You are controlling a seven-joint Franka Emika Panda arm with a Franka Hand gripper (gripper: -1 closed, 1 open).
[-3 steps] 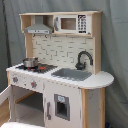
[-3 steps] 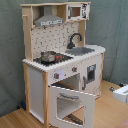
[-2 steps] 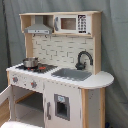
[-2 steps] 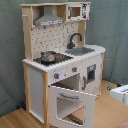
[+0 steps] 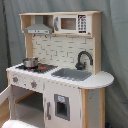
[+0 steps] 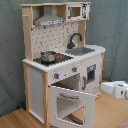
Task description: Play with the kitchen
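While oven door hangs open, gripper low beside kitchen

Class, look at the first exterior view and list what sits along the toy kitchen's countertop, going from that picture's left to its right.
Pot on the hob → grey sink → black faucet → rounded end of the counter.

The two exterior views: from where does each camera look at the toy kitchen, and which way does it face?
First exterior view: stands in front of the toy kitchen, toward its sink end, facing the backsplash; no robot part shows.
Second exterior view: stands toward the hob end, looking across the open oven door; the white object at the second exterior view's right edge is the gripper.
Both exterior views share the pot, the faucet and the microwave.
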